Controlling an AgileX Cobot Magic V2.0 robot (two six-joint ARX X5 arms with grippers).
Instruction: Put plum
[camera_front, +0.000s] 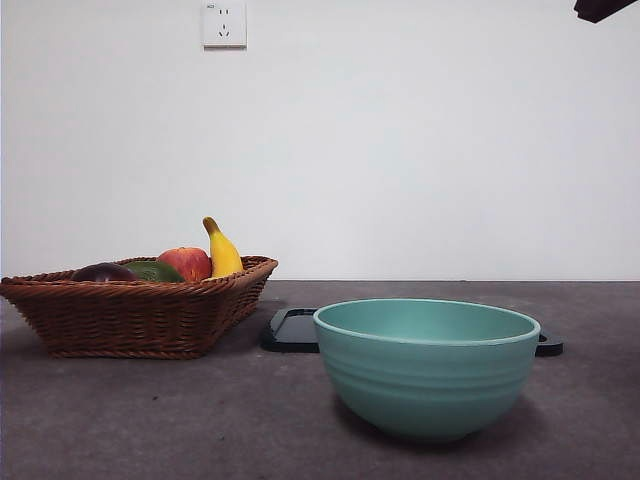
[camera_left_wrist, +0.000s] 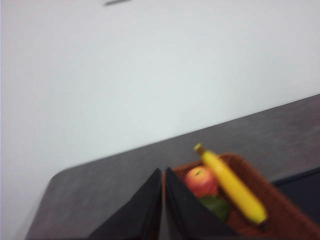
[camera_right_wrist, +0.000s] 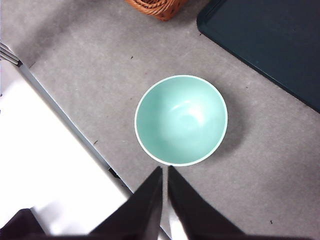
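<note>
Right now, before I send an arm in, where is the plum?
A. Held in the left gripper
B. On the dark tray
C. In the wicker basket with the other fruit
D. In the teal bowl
C. In the front view the plum lies in the wicker basket beside the green fruit, apple and banana; the right wrist view shows the teal bowl empty.
</note>
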